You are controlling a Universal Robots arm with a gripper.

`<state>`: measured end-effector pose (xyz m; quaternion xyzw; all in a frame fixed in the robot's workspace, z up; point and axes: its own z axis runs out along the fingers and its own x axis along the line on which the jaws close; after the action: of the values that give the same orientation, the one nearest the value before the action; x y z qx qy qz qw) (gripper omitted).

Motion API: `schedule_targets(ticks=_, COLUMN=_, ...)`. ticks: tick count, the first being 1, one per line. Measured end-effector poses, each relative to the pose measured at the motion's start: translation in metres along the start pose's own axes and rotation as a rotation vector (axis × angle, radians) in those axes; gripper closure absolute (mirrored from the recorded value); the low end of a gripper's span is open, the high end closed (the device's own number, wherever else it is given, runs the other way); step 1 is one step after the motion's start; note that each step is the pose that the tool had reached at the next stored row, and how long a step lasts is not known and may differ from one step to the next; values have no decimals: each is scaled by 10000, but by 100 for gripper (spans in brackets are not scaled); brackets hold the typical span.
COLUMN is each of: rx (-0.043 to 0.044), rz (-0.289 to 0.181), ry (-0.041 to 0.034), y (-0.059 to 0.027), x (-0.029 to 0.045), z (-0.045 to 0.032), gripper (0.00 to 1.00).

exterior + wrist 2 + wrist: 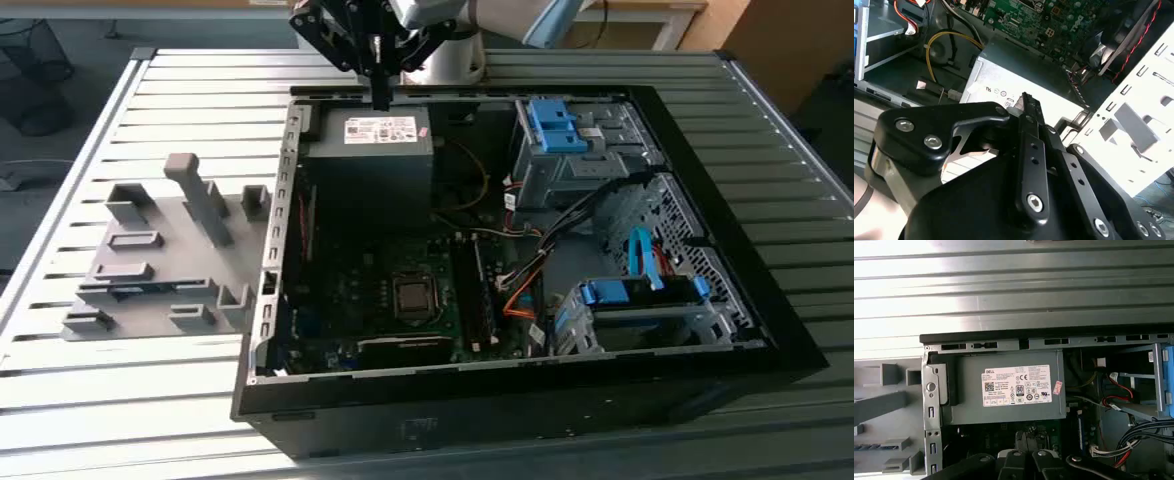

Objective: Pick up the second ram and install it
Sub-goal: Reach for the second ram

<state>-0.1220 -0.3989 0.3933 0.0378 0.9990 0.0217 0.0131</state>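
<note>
In the exterior view, the gripper [383, 98] hangs over the power-supply end of the open computer case [534, 400], with its tips just above the power supply [374, 150]. The jaws are drawn to one thin point, and no blue stick is seen between them. A grey fixture [147, 270] sits on the bench [80, 400] beside the case, toward the bench edge at the exterior view's left.

In the second wrist view, the fingers [1030, 150] lie pressed together, clenched on nothing visible.

In the first wrist view, a thin blue strip [1081, 432] stands on edge in the motherboard, just past the power supply's corner. It looks like a seated stick, but I cannot tell whether it is the second ram.

Such a stick should be light, stiff and brittle. It is best pinched across its flat faces near mid-length, clear of the contact edge.
</note>
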Motion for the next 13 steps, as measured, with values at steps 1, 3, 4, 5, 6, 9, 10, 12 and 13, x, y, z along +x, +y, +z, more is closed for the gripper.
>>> schedule_targets(ticks=1, rx=0, rz=0, ry=0, y=0, x=0, z=0, gripper=89)
schedule_targets(ticks=3, rx=0, rz=-1, ry=0, y=0, x=0, z=0, gripper=89)
schedule_targets(ticks=4, rx=0, rz=0, ry=0, y=0, x=2, z=0, gripper=89)
schedule_targets(ticks=5, rx=1, rz=1, ry=0, y=0, x=3, z=0, gripper=89)
schedule_targets(ticks=6, rx=1, rz=1, ry=0, y=0, x=6, z=0, gripper=89)
schedule_targets(ticks=9, rx=0, rz=1, ry=-1, y=-1, x=13, z=0, gripper=89)
schedule_targets(ticks=10, rx=0, rz=1, ry=0, y=-1, x=16, z=0, gripper=89)
schedule_targets(ticks=12, rx=0, rz=1, ry=0, y=-2, x=23, z=-1, gripper=89)
schedule_targets(ticks=13, rx=0, rz=0, ry=0, y=-2, x=27, z=-1, gripper=89)
